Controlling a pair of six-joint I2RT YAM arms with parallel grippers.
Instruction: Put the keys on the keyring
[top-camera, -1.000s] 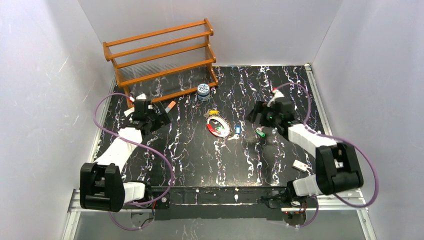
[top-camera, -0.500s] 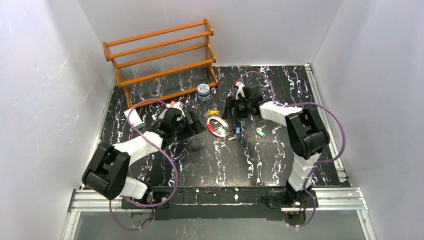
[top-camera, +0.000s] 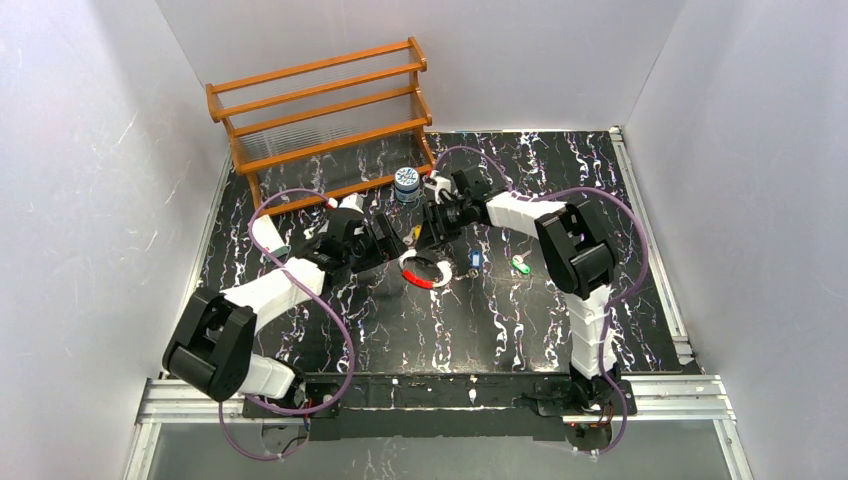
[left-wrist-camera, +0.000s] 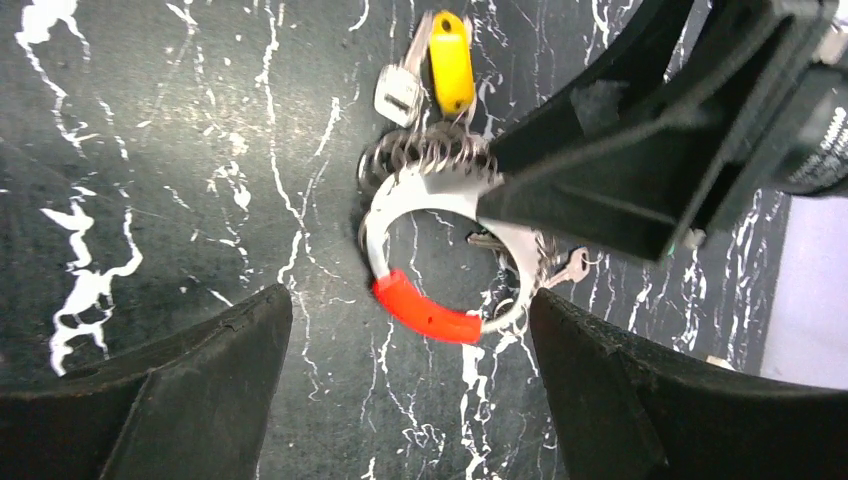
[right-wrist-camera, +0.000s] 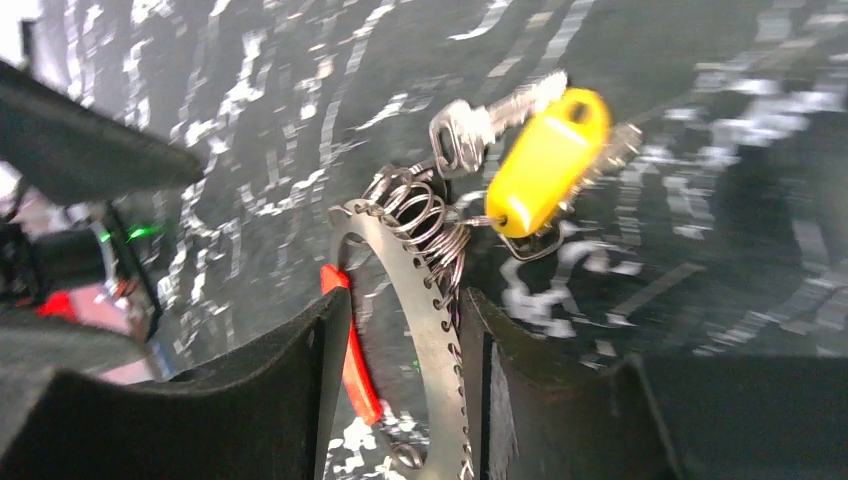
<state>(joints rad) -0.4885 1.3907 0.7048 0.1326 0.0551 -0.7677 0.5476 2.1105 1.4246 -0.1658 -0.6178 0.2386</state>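
The right wrist view shows the right fingers (right-wrist-camera: 290, 390) pinching the keyring (right-wrist-camera: 430, 330) by its toothed silver band, with a yellow key (right-wrist-camera: 545, 160) hooked on its coils. From above, a blue key (top-camera: 474, 258) and a green key (top-camera: 521, 265) lie loose on the table (top-camera: 450, 320) to the ring's right. The left fingers (left-wrist-camera: 200, 380) gape wide either side of it.

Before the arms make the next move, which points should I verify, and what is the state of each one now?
1. Right gripper holds the keyring: ok, its fingers close on the silver part.
2. Left gripper open: ok, the ring's red part lies ahead, between its fingers.
3. Yellow key on the ring: ok, it looks attached at the wire coils.
4. Blue key and green key on the ring: not ok, both lie loose beside it.
5. Grippers apart from each other: ok, though very near.
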